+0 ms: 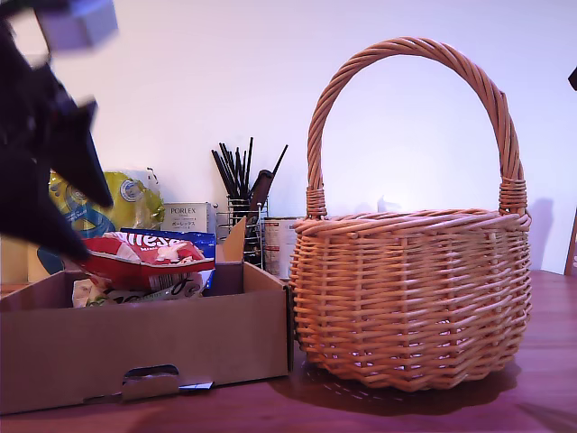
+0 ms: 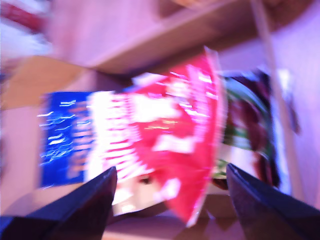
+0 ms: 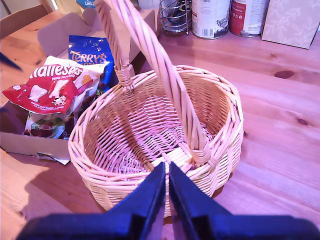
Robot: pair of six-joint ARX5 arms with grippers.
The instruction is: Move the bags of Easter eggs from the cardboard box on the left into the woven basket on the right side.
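Note:
The cardboard box sits at the exterior view's left with three bags piled in it. The red-and-white bag lies tilted on top, over the white spotted bag with green print and in front of the blue Terry's bag. My first gripper is open and motion-blurred, its fingers spread wide just short of the red-and-white bag. In the exterior view its dark arm comes down over the box's left end. The woven basket stands empty beside the box. My second gripper is shut, above the basket's near rim.
Behind the box stand a yellow plastic-wrapped pack, a white Porlex carton and a wire utensil holder with dark utensils. Tins and a patterned carton line the wooden table beyond the basket.

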